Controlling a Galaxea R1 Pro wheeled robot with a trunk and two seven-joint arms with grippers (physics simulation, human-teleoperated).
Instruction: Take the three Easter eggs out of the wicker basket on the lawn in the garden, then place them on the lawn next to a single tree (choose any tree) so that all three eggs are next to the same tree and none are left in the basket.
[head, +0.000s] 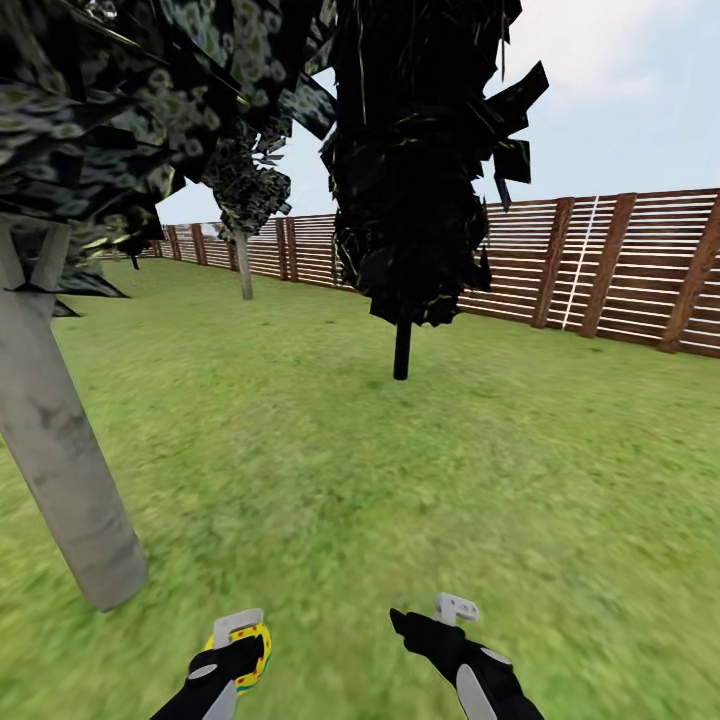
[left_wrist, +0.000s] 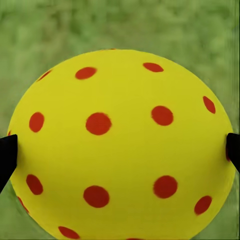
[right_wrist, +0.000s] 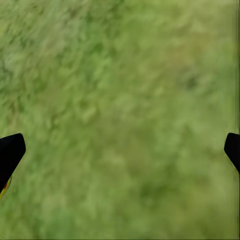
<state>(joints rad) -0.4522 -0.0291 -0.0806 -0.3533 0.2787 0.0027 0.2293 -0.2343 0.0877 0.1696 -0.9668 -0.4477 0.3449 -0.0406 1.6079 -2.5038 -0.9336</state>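
Gripping an egg between both fingers, the left tool hung low over the lawn, the egg's long axis unclear. The right tool gaped empty. Open grass lay ahead; the grey-trunked tree stood near on the left.

Mottled green grass covers the lower frame. A dark brown horizontal-slat wooden fence crosses the right and centre background. A black thin-trunked tree stands at centre. Pale blue, lightly clouded sky fills upper right.
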